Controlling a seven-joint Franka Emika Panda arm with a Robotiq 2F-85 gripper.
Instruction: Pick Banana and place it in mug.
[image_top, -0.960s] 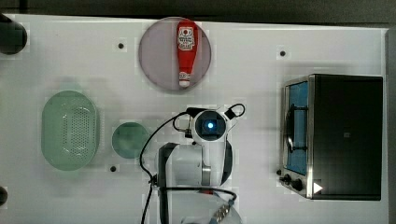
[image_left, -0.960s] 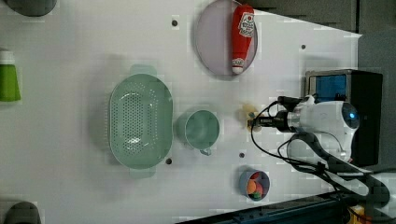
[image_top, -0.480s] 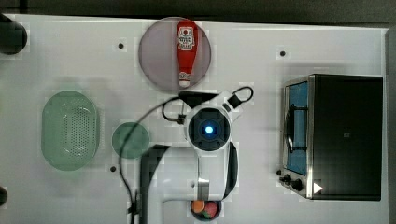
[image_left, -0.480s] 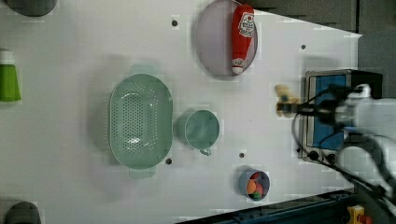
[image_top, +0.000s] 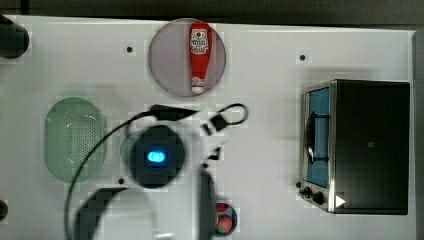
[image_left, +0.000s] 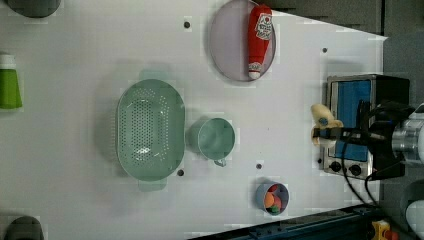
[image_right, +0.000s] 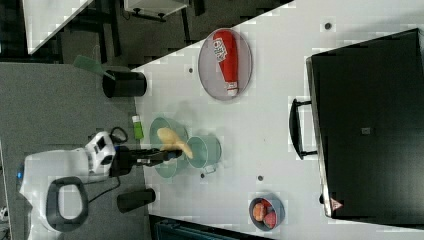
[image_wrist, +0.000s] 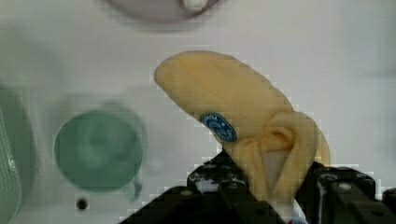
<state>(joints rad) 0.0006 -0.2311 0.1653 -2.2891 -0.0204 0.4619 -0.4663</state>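
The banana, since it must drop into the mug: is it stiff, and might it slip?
The banana juts from the gripper without sagging, so it is probably stiff and light. It is held near one end, so it may pivot. Beside the mug it looks long and may lean on the rim.

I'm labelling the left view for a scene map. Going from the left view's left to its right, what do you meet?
Green bottle → perforated basket → mug → plate with ketchup bottle → fruit bowl → banana held in the tool → toaster oven.
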